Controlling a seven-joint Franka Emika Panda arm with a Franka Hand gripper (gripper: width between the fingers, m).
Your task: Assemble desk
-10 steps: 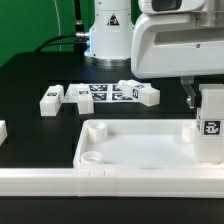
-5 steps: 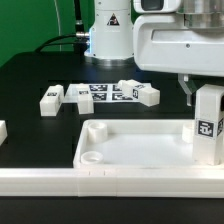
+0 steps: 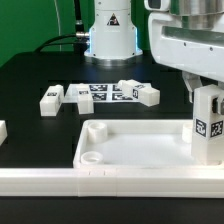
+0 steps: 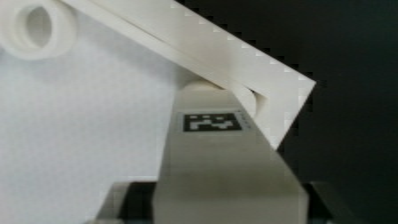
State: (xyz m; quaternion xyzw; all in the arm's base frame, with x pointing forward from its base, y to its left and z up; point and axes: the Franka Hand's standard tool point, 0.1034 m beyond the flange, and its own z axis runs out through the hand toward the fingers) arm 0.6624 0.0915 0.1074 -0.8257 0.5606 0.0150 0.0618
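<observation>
First leg at the socket corner — none looks fitted yet.
Fingers (image 4: 134, 208) clamp one upright leg (image 3: 208, 125) over the top (image 3: 140, 150)'s right end; other legs (image 3: 52, 100) lie loose, far side.

Upright leg (image 3: 208, 122) perhaps in desk top's (image 3: 130, 150) corner, exterior view's right, loose legs (image 3: 52, 101) behind

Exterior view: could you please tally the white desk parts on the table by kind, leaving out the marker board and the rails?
Desk top: 1
Legs: 5, namely the held leg and four loose legs
Total: 6
</observation>
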